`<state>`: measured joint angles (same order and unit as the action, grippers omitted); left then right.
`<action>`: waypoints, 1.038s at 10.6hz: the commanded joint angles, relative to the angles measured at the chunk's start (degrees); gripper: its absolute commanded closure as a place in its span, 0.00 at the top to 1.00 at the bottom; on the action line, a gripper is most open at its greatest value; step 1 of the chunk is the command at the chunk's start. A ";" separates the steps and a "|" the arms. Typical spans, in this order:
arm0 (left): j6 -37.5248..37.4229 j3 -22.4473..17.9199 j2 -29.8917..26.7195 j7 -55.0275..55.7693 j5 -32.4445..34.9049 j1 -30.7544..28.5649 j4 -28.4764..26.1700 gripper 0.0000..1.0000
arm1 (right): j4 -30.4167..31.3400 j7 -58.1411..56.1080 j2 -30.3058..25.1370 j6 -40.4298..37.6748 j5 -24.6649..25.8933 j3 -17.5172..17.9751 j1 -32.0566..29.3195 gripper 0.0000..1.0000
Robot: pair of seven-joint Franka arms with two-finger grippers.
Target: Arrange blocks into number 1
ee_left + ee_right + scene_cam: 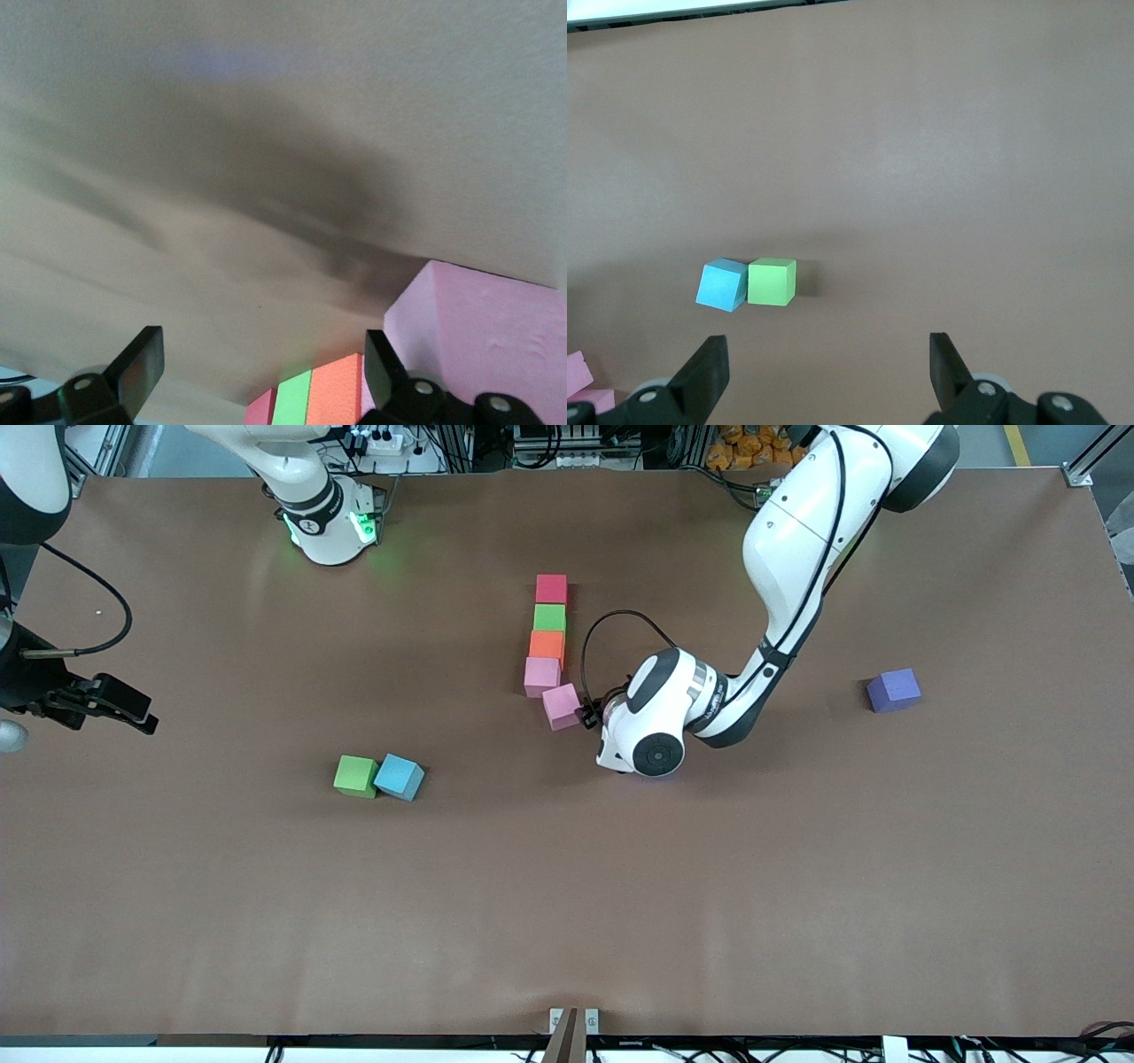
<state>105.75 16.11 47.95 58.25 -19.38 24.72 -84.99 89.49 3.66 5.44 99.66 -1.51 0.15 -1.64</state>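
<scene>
My left gripper (588,715), fingers wide, sits beside the skewed pink block (561,706); I judge squaring it into the column (549,634) comes next. Right gripper (133,713) waits, fingers wide.

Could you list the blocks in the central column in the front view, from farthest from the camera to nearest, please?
Red block → green block → orange block → pink block → second pink block, set askew at the column's near end.
</scene>
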 commanded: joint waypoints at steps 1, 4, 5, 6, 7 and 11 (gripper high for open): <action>0.07 -0.55 -0.57 -3.73 -1.27 0.33 1.66 1.00 | -0.81 -1.02 0.53 -0.17 -1.30 0.02 -0.47 1.00; 2.70 -0.55 -0.40 -4.63 -1.27 0.86 2.28 1.00 | -0.89 -0.94 0.53 -0.17 -1.30 0.02 -0.47 1.00; 3.93 -0.64 -0.31 -4.72 -1.19 1.81 2.28 1.00 | -0.81 -0.94 0.53 -0.17 -1.30 0.02 -0.47 1.00; 5.94 -0.73 -0.14 -4.81 -1.10 2.00 2.28 1.00 | -0.89 -0.94 0.53 -0.17 -1.30 0.02 -0.47 1.00; 7.18 -0.64 -0.05 -4.98 -1.10 2.35 2.28 1.00 | -0.81 -0.94 0.53 -0.17 -1.30 0.02 -0.47 1.00; 7.54 -0.90 0.39 -4.72 -1.01 5.16 2.11 1.00 | -0.81 -0.94 0.53 -0.17 -1.30 0.02 -0.47 1.00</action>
<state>112.59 16.07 48.11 54.46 -19.38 28.55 -82.76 89.49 3.66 5.47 99.66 -1.56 0.14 -1.67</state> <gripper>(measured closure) 0.000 0.000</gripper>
